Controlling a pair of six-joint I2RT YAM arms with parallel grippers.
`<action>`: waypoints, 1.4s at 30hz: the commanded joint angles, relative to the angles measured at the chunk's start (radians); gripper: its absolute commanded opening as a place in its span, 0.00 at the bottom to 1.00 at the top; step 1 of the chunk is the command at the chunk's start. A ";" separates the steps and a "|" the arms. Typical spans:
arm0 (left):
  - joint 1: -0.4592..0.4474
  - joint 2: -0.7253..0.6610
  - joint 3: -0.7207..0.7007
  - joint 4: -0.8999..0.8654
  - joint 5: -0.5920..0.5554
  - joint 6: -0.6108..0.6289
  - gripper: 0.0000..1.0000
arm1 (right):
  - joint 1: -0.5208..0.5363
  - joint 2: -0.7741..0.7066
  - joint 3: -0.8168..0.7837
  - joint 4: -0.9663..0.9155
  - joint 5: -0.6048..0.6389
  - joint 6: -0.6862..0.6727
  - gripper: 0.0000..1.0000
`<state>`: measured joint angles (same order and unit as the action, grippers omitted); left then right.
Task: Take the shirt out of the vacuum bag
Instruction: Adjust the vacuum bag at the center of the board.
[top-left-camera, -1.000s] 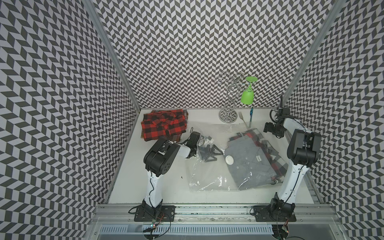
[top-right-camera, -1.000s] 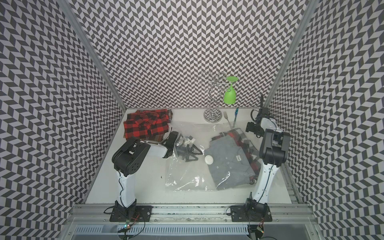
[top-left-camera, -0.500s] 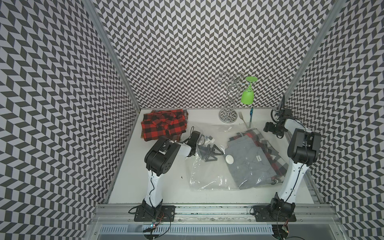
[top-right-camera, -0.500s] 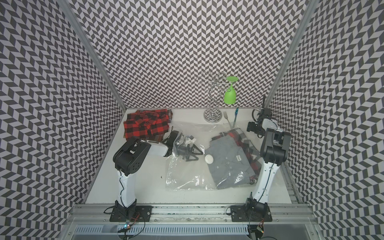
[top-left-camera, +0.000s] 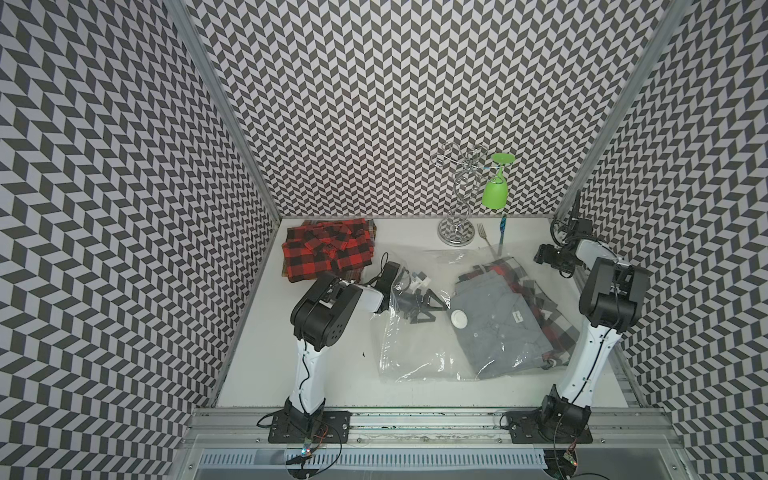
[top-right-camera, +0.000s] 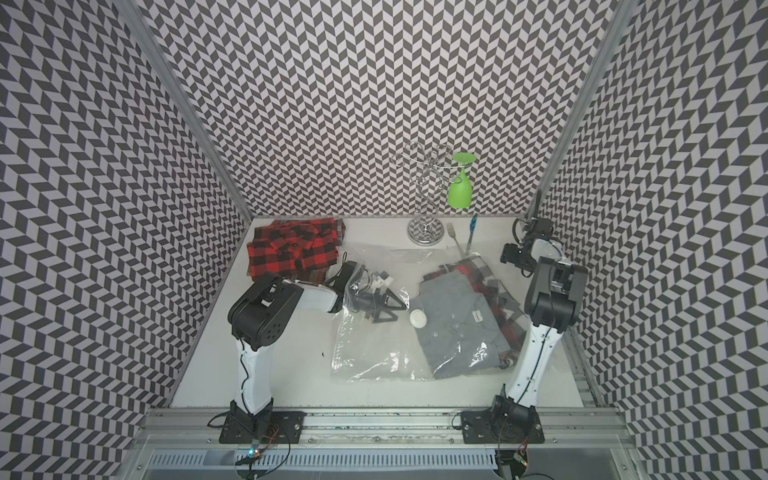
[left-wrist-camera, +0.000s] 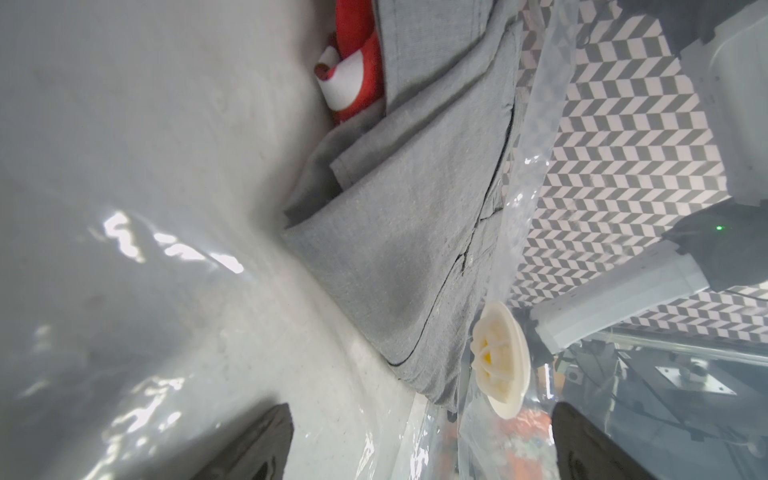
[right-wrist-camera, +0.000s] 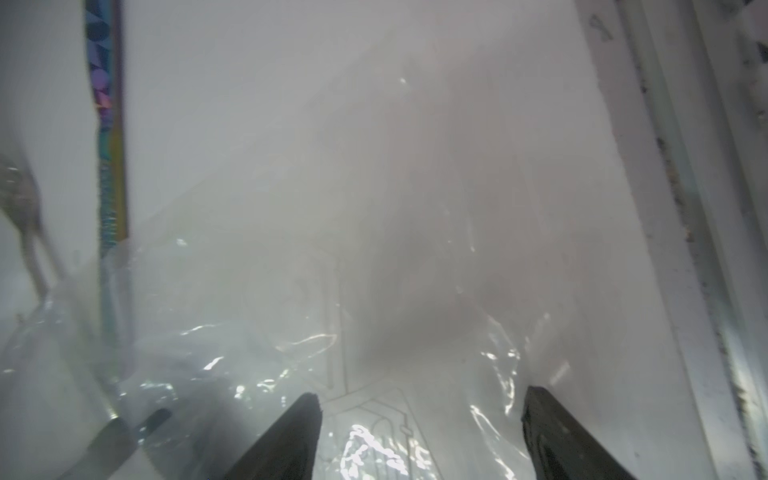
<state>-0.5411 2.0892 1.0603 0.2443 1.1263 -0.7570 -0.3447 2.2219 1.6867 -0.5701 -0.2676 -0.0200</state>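
My left gripper (top-left-camera: 430, 313), jaws wide apart inside the vacuum bag (top-left-camera: 415, 357), is the nearer one: the grey shirt (top-left-camera: 498, 320) lies just ahead, long edge crosswise, while my right gripper (right-wrist-camera: 419, 399) hangs open-jawed over the bag's far corner.

Plaid cloth (top-left-camera: 549, 332), perhaps shirt, mostly under grey shirt (top-left-camera: 494, 324)

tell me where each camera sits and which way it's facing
Both top views: high at the front, looking down at the table; both arms show whole.
Left wrist: on the left arm, looking into the vacuum bag at the grey shirt; left gripper open.
Right wrist: low over the bag's far corner; right gripper open.
Shared: the white valve appears in left wrist and top views.
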 joint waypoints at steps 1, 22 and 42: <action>-0.008 0.071 -0.014 -0.109 -0.107 0.015 0.99 | 0.006 -0.007 -0.081 0.010 -0.202 -0.020 0.75; -0.013 0.084 -0.008 -0.123 -0.106 0.028 0.99 | 0.047 -0.056 -0.264 0.069 -0.095 0.046 0.00; 0.038 0.021 0.024 -0.106 -0.014 0.020 1.00 | 0.085 -0.506 -0.339 0.033 -0.281 0.283 0.00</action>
<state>-0.5293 2.1006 1.0824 0.2222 1.1488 -0.7601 -0.2832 1.7756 1.3495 -0.5159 -0.4656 0.2108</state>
